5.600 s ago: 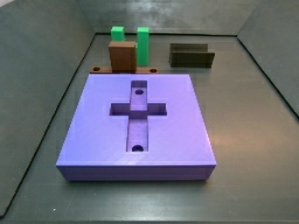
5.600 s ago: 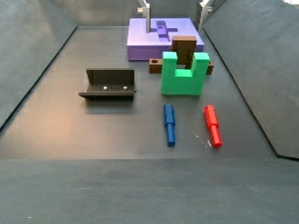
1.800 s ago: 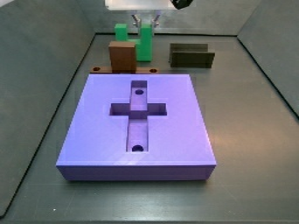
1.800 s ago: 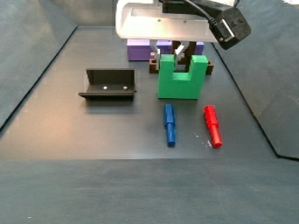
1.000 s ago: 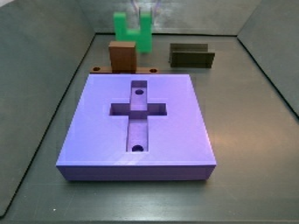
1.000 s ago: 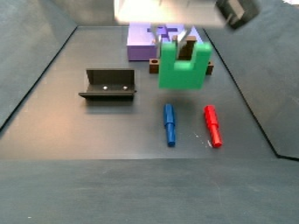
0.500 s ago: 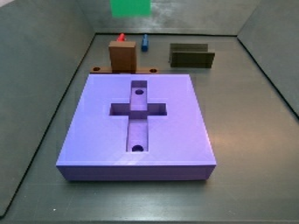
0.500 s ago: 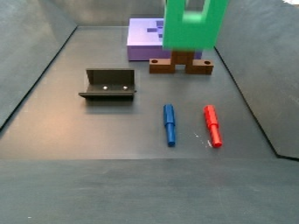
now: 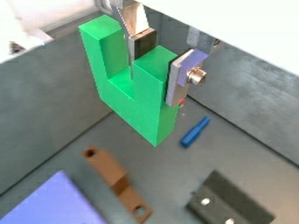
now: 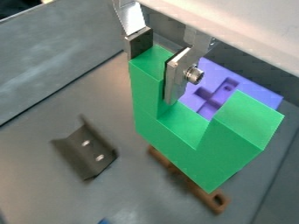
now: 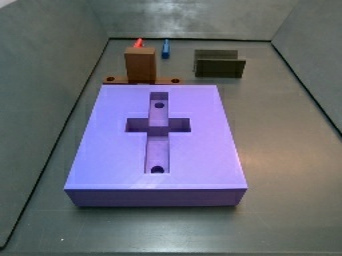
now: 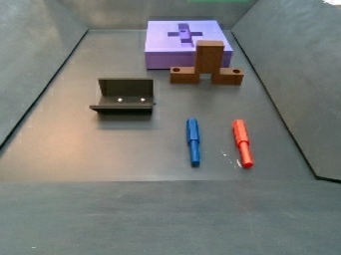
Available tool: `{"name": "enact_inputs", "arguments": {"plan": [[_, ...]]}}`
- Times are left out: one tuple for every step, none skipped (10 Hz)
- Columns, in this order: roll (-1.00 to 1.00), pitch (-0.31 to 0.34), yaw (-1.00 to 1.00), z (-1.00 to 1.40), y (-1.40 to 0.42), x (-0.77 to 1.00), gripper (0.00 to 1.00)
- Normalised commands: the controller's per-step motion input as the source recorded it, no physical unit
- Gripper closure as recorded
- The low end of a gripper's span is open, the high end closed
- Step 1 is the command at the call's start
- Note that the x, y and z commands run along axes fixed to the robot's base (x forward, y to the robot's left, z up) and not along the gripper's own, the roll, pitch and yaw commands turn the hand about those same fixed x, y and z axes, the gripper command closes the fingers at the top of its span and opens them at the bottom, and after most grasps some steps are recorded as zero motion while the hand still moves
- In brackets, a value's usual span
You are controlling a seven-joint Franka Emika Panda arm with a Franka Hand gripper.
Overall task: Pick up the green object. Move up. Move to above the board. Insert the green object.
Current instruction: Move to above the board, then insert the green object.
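The two-finger parallel-jaw gripper (image 9: pixel 160 59) is seen only in both wrist views; it is out of frame in both side views, so its height over the floor cannot be judged there. Its flat silver plate fingers (image 10: pixel 180 73) are pointed downward, and one prong of the bright green blocky U-shaped piece (image 9: pixel 131 88) is clamped between them. The jaws are set narrowly, pressed against the prong's faces. The piece is carried clear of the floor, base hanging lowest. The arm itself is hidden.
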Motion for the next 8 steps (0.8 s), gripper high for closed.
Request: {"name": "enact_inputs", "arguments": {"plan": [[0.05,0.189,-0.01,0.19,-1.40,0.05,1.00],[0.02,0.153,0.00,0.19,-1.40,0.06,1.00],[0.00,0.143,0.01,0.20,-1.40,0.09,1.00],[0.01,0.141,0.01,0.20,-1.40,0.11,1.00],[0.02,0.141,0.01,0.21,-1.40,0.14,1.00],[0.01,0.146,0.01,0.11,-0.70,0.11,1.00],[0.01,0.143,0.01,0.07,-0.33,0.09,1.00],[0.00,0.000,0.00,-0.05,0.00,0.00,1.00]]}}
